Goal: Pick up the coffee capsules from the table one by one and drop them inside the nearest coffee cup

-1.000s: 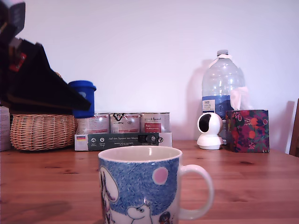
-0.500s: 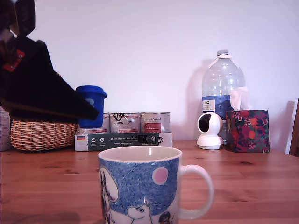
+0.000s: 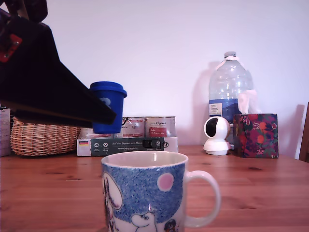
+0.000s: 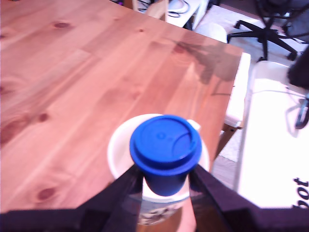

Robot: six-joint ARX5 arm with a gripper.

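One coffee capsule [image 4: 165,153], probably light stiff plastic, is pinched below its rim by the gripper [image 4: 165,182], above the coffee cup [image 4: 117,158].

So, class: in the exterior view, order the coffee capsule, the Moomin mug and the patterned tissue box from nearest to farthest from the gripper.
1. The coffee capsule, held in the gripper, at the exterior view's left.
2. The mug, below it, at bottom centre.
3. The tissue box, far off at the exterior view's right, by the wall.
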